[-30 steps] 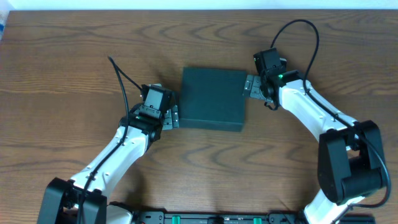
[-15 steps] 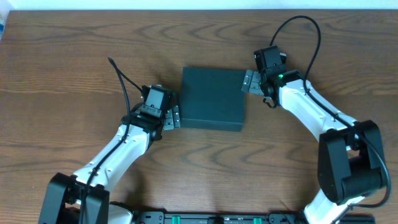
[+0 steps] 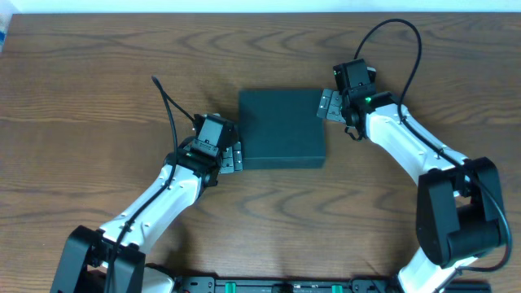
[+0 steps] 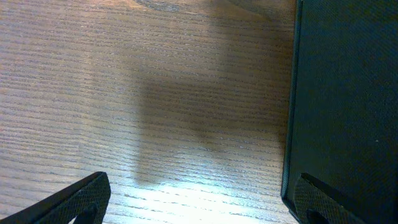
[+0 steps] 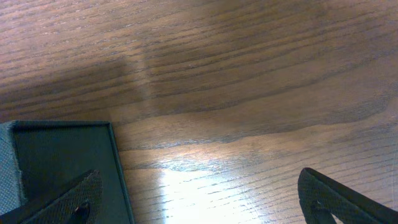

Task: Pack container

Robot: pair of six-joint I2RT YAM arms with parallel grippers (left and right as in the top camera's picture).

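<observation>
Item: container (image 3: 281,129), dark teal-green box, lid flap down and flat. Location: middle of the wooden table (image 3: 98,89), slightly toward the far side, lying square to the table edges.

Item: left gripper (image 3: 234,157), jaws spread wide, holding nothing. Location: just beside the container's near-left corner; in the left wrist view one fingertip (image 4: 320,199) overlaps the box edge, the other sits over bare wood.

Item: right gripper (image 3: 327,106), jaws spread wide, holding nothing. Location: at the container's far-right corner, where the right wrist view shows the corner (image 5: 62,168) below one finger.

Other contents: none visible; no goods for packing appear in any view.

Step in hand, as judged: squaring or settling the closed box between both arms.

Next move calls for: either a steady two-sided nudge or a pinch on the lid edge; which is intended cannot be told.
</observation>
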